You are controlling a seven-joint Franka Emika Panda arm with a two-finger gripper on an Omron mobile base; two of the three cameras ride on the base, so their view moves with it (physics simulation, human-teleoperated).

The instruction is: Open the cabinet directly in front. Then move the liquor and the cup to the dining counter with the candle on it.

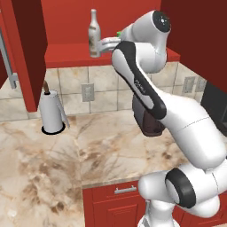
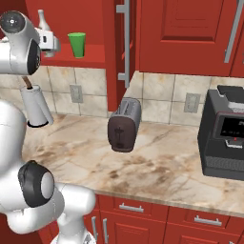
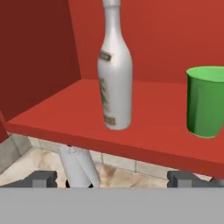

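Hand view: glossy slim-necked liquor (image 3: pixel 114 74) beside tapered green cup (image 3: pixel 205 101).

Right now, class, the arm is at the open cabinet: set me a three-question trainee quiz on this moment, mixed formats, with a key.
1. True or false: the pincer grips the liquor.
2. Which stands nearer the open shelf's side wall: A) the cup B) the liquor?
3. Fill in: on the worktop under the shelf stands a roll of ____.

Key: 1 false, it is open and short of the bottle; 2 B; 3 paper towel.
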